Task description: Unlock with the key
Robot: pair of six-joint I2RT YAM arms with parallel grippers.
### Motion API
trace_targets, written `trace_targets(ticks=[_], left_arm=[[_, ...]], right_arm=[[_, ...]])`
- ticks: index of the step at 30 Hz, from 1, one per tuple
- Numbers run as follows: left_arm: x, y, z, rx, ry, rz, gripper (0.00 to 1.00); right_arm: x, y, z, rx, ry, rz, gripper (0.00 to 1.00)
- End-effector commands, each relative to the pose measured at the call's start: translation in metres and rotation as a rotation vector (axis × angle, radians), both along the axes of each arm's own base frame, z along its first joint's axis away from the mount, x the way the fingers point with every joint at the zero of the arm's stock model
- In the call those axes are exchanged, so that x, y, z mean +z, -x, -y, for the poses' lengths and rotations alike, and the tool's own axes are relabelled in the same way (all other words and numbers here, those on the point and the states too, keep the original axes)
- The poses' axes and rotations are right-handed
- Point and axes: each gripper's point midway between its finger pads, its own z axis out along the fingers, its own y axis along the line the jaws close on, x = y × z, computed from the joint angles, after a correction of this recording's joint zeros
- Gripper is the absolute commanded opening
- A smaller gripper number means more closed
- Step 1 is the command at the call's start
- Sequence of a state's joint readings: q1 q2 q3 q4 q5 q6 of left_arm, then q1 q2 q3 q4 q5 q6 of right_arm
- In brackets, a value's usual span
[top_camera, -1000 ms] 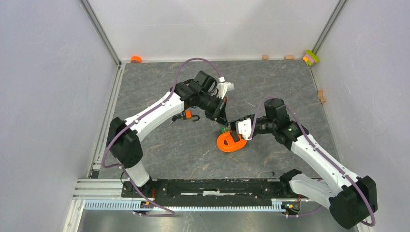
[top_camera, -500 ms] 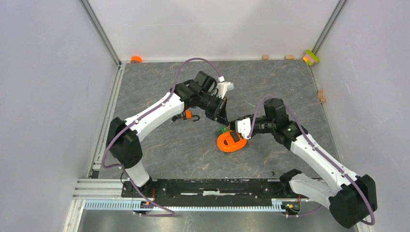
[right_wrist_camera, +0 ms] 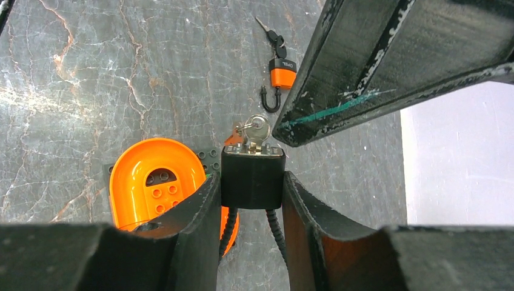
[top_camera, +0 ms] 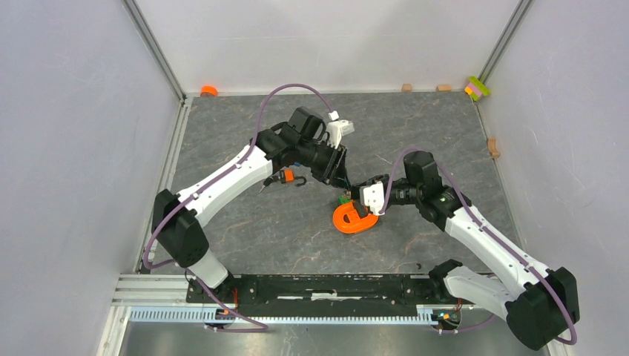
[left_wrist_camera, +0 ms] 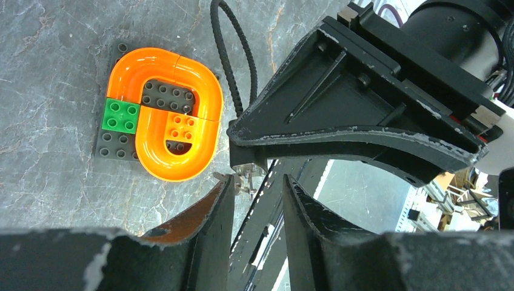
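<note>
Key (right_wrist_camera: 257, 130) seated in black lock (right_wrist_camera: 252, 173)
My right hand (right_wrist_camera: 251, 182) clamps the lock, left hand (left_wrist_camera: 257, 185) stands open (beside the key); a crooked regrasp could bend it.

The left arm (top_camera: 230, 174) and right arm (top_camera: 486, 241) have white link covers and black joint housings. A purple cable (top_camera: 285, 85) runs along each arm. A white camera mount (top_camera: 337, 126) sits at each wrist. The left claw (left_wrist_camera: 257, 182) and right claw (right_wrist_camera: 251, 182) have black fingers (left_wrist_camera: 215, 239) with scuffed, chipped edges and orange-brown inner faces.
</note>
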State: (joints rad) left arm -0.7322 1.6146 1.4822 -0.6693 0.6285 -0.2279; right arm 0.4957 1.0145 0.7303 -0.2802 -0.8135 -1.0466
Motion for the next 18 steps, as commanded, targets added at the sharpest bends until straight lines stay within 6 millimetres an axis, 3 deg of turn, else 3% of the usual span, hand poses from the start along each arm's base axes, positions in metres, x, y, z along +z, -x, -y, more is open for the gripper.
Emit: trace_targets(ticks=[1,9,18], left_arm=[[0.015,-0.002,-0.005,0.013,0.037,0.062,0.42],[0.003,0.004,-0.006,-0.002,0.024,0.030,0.45],[-0.001,0.004,-0.002,-0.011,0.024,0.002,0.27]], right_arm=[[0.021,-0.005,-0.004,0.017,-0.036,0.097,0.00],[0.020,-0.007,-0.004,0.007,-0.031,0.097,0.00],[0.020,-0.007,-0.004,0.007,-0.031,0.098,0.00]])
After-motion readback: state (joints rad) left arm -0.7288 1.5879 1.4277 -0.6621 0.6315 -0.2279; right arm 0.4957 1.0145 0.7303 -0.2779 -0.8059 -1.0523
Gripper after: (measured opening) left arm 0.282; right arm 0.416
